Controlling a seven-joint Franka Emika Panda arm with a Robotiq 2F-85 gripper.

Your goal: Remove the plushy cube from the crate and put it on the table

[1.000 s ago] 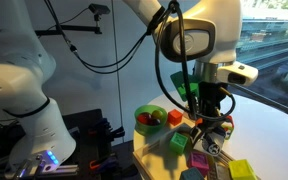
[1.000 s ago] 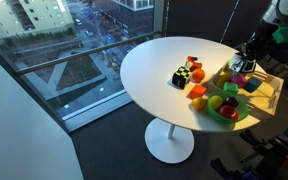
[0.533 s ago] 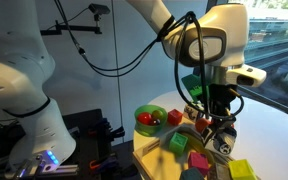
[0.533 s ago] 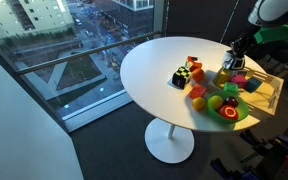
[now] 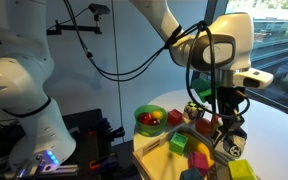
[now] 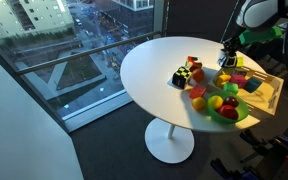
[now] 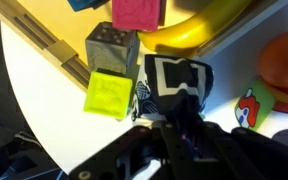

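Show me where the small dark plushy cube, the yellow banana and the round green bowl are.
small dark plushy cube [image 7: 174,80], wrist view, its white-framed face.
yellow banana [image 7: 189,33], wrist view, its curved middle.
round green bowl [image 5: 140,124], in an exterior view, its outer wall.

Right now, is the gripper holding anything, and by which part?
Yes: in the wrist view the gripper holds the plushy cube, pinched across two opposite sides at its near end.

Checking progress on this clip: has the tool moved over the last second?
Yes. In an exterior view the tool has shifted right, away from the green bowl.
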